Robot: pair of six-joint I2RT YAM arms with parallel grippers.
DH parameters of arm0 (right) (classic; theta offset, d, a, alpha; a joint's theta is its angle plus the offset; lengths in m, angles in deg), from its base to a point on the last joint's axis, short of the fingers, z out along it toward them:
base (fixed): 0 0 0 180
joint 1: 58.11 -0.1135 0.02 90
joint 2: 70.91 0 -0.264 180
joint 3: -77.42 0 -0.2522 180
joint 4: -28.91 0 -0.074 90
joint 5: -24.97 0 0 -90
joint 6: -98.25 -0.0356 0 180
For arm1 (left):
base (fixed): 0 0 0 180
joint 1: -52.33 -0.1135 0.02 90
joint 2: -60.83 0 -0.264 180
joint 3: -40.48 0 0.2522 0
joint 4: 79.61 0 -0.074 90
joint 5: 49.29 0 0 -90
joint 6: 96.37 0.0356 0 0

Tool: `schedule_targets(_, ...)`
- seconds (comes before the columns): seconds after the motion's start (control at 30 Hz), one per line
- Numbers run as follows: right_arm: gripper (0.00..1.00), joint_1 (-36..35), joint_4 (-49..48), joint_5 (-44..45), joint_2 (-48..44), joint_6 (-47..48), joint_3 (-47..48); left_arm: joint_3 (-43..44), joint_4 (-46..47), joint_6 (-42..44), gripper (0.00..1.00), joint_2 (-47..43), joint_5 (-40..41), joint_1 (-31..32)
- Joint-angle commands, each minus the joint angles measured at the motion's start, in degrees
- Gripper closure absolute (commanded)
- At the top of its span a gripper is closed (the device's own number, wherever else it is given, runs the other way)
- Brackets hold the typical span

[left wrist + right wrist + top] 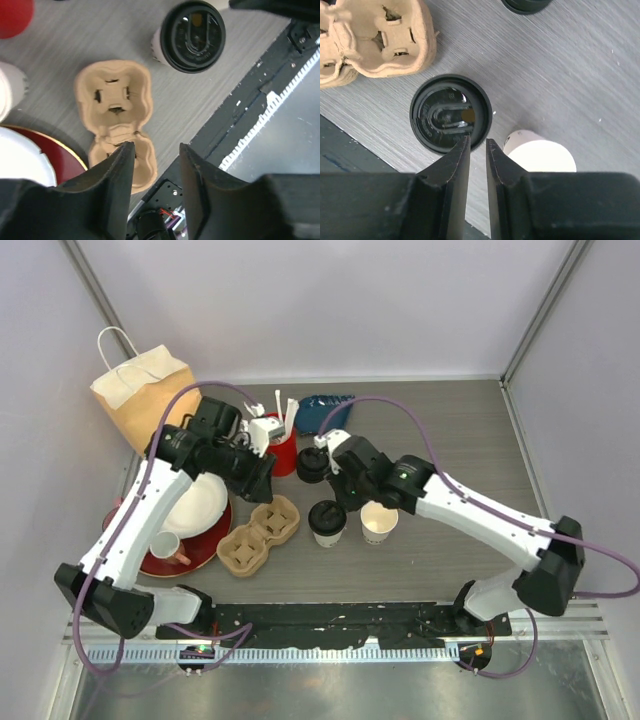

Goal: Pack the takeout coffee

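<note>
A takeout coffee cup with a black lid (327,523) stands mid-table, and a stack of black lids stands behind it. An open cream cup without a lid (379,523) stands to the right. A brown pulp cup carrier (262,533) lies to the left, empty. My left gripper (265,485) hovers above the carrier (112,100), open and empty (157,150). My right gripper (338,498) hovers above the lidded cup (451,114). Its jaws stand a narrow gap apart with nothing between them (477,142). The lidless cup (540,155) is beside it.
A red cup of white sticks (283,445) and a blue tray (325,412) stand at the back. A brown paper bag (140,395) stands at the back left. A red plate (160,562) with a white bowl and a mug sits at the left.
</note>
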Motion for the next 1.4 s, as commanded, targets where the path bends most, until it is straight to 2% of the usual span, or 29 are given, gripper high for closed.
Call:
schedule_targets(0.0,0.74,2.3,-4.1,0.2,-6.9,-11.7,-6.3,-2.7,3.8,-6.9,0.57,2.4,-3.4,3.3)
schedule_targets(0.1,0.71,2.6,-5.6,-1.8,-8.0,-14.6,-9.7,-4.7,7.4,-9.7,0.57,4.2,-4.7,4.2)
schedule_targets(0.13,0.71,2.7,-5.9,-2.3,-8.1,-14.9,-10.7,-5.9,8.4,-12.8,0.60,4.8,-4.9,4.1)
schedule_targets(0.17,0.71,2.9,-6.6,-2.6,-8.2,-15.0,-11.1,-6.4,10.3,-13.9,0.68,5.3,-5.0,4.2)
schedule_targets(0.27,0.71,3.4,-8.3,-4.5,-7.8,-14.9,-11.9,-8.1,13.3,-16.4,0.74,7.7,-5.7,4.2)
schedule_targets(0.73,0.75,5.2,-9.5,-7.5,-4.0,-14.6,-13.0,-11.9,17.9,-19.2,0.76,13.4,-5.8,9.4)
schedule_targets(1.37,0.79,6.8,-8.0,-6.9,-6.6,-14.8,-13.7,-11.8,19.3,-19.6,0.76,15.2,-5.0,9.9)
